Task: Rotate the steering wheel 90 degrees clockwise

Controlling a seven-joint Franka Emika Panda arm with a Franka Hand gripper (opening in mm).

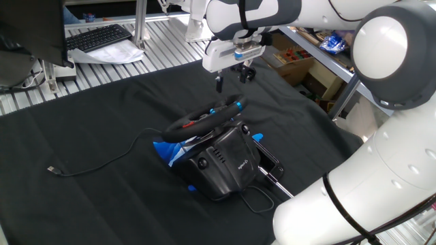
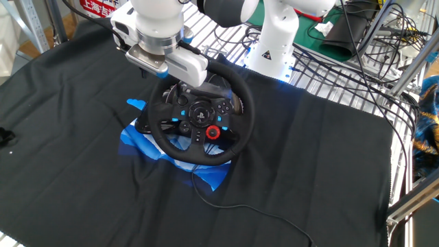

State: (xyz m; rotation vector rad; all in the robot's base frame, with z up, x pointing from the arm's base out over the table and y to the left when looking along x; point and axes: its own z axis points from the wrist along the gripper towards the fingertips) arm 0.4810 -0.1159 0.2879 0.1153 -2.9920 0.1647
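Note:
The steering wheel (image 1: 204, 117) is a black round rim with blue and red accents, tilted on its bulky black base (image 1: 225, 163) in the middle of the black cloth. In the other fixed view the wheel's rim (image 2: 244, 113) faces the camera, with a red knob low on the hub. My gripper (image 1: 234, 78) hangs a little above the far upper part of the rim, apart from it. Its fingers (image 1: 219, 83) are spread wide and hold nothing. In the other fixed view the white hand (image 2: 167, 58) covers the fingers.
Blue tape (image 1: 167, 150) lies under the base. A loose cable (image 1: 88, 163) trails left across the cloth. A keyboard (image 1: 99, 37) sits on the slatted table behind. The arm's white pedestal (image 2: 274, 41) stands behind the wheel, with cables (image 2: 370, 41) at the right.

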